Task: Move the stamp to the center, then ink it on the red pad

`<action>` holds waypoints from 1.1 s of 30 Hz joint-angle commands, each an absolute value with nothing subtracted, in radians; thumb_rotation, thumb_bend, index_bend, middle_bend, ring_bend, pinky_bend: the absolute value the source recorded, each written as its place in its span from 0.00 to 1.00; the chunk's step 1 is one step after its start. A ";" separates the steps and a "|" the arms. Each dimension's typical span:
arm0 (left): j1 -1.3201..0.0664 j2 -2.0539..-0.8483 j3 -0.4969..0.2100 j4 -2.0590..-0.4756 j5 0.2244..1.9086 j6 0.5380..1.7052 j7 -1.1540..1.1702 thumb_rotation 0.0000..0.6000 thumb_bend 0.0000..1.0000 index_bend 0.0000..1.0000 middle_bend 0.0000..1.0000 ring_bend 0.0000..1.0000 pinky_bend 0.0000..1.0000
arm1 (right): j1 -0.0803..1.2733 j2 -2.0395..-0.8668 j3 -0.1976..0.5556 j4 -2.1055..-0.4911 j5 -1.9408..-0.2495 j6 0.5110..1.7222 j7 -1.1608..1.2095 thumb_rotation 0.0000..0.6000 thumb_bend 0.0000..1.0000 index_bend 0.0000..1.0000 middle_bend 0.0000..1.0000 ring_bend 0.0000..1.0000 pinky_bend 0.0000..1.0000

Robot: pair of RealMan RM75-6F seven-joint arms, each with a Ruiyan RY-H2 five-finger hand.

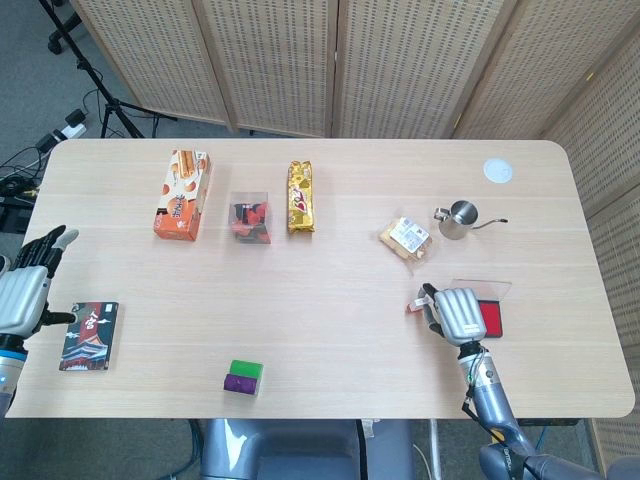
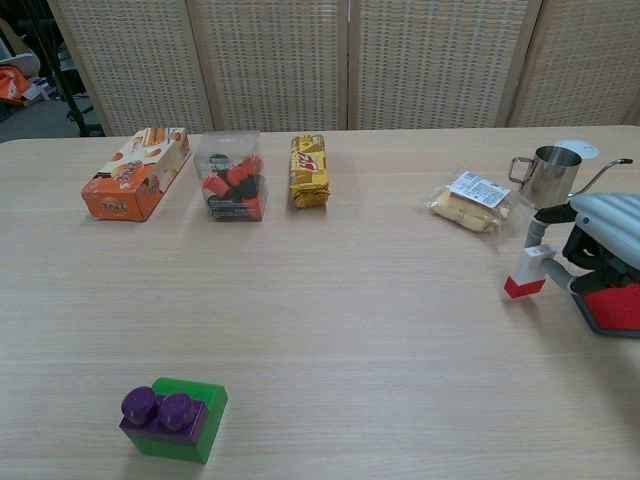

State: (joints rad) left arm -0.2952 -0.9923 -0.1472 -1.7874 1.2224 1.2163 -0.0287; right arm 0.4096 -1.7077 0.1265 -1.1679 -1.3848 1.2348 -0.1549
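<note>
Your right hand (image 2: 600,240) holds the stamp (image 2: 525,275) just left of the red pad (image 2: 612,308), low by the table. You are on step one. Next, set it down on the table right there. Your left hand (image 1: 25,290) is open.

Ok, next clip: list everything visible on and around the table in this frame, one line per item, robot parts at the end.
stamp: 1, white with red base, right side, held beside the pad
red ink pad: 1, red in dark tray, near right edge
metal pitcher: 1, silver, far right
wrapped snack: 1, clear pack, left of pitcher
white disc: 1, far right corner
yellow snack bag: 1, far centre
clear box: 1, red and black contents, far centre
orange box: 1, far left
dark illustrated box: 1, near left
toy block: 1, green and purple, near edge
left hand: empty, fingers spread, left edge
right hand: holds the stamp
</note>
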 commanded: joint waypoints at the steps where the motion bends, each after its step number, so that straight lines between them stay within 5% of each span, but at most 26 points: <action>1: -0.296 -0.994 -0.147 -1.787 1.221 1.216 -0.025 1.00 0.08 0.00 0.00 0.00 0.00 | 0.408 -1.712 0.123 -1.155 -1.388 1.233 -0.140 1.00 0.60 0.55 0.99 1.00 1.00; 18: -0.304 -1.010 -0.144 -1.788 1.215 1.212 0.003 1.00 0.08 0.00 0.00 0.00 0.00 | 0.404 -1.724 0.112 -1.110 -1.402 1.227 -0.093 1.00 0.44 0.51 0.99 1.00 1.00; 33: -0.304 -1.011 -0.143 -1.788 1.214 1.212 0.005 1.00 0.08 0.00 0.00 0.00 0.00 | 0.407 -1.725 0.124 -1.106 -1.399 1.227 -0.089 1.00 0.44 0.46 0.99 1.00 1.00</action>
State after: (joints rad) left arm -0.3042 -1.0108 -0.1426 -1.7884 1.2144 1.2123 0.0048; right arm 0.4066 -1.7255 0.1234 -1.1056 -1.3997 1.2274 -0.0881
